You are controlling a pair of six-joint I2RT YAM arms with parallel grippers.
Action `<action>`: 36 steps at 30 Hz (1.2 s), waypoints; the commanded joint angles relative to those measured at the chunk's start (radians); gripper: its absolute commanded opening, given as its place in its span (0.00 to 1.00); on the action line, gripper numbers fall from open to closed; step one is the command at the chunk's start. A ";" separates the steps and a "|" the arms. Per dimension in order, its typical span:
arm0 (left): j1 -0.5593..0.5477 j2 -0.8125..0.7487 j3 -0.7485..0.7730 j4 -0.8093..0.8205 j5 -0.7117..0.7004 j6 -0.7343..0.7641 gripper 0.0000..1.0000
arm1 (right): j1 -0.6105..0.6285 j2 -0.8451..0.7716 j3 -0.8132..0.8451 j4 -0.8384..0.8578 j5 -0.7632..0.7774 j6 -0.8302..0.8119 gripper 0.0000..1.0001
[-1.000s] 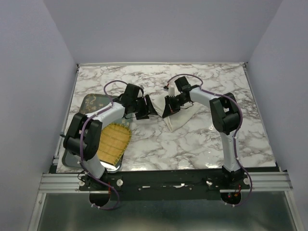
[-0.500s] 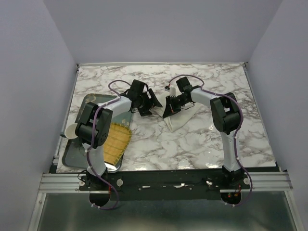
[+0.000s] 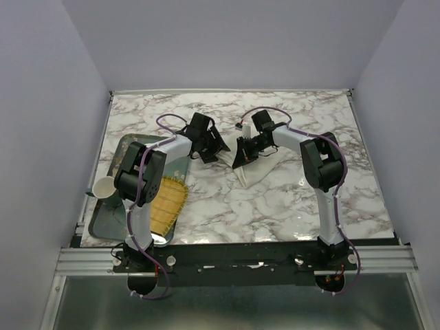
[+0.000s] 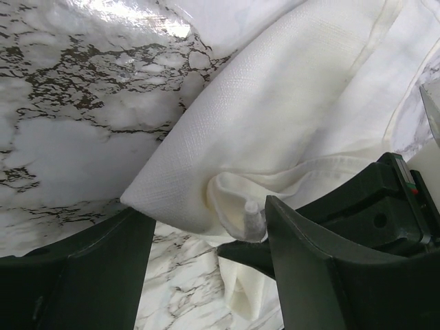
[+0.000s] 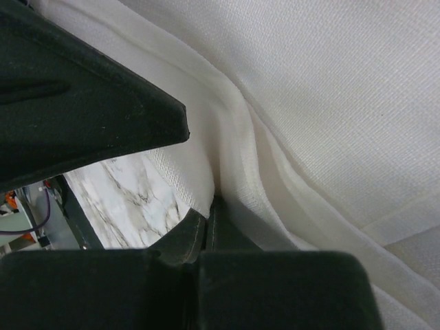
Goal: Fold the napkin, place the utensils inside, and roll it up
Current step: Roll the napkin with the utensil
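A white marble-patterned surface (image 3: 289,206) with grey-brown veins fills the floor of a booth with plain, pale lavender-grey walls. A ribbed aluminium rail (image 3: 234,258) runs along its near edge under the arm bases. At the left sits a grey metal tray (image 3: 103,221), which carries a yellow woven mat (image 3: 165,203) of ribbed, rounded shape. A small white cup (image 3: 104,186) stands at the tray's outer rim.

The napkin (image 3: 254,172) lies near the middle of the surface, a little towards the back, bunched between the two arms. It is a cream-white cloth with a fine, even weave and stitched hems that show as raised bands in the wrist views. From above it narrows to a tip pointing at the near edge, and its long axis runs roughly front to back, leaning slightly right. In the left wrist view a folded, rounded corner of the napkin (image 4: 275,117) points left over the marble.

The left gripper (image 3: 218,146) has its jaws spread apart, grasping nothing, with that corner just beyond them. The right gripper (image 3: 240,157) has its jaws clenched on a gathered fold of the napkin.
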 commanded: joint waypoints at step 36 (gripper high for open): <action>-0.035 0.048 0.032 -0.132 -0.118 -0.031 0.00 | 0.063 -0.091 0.103 -0.226 0.287 -0.124 0.22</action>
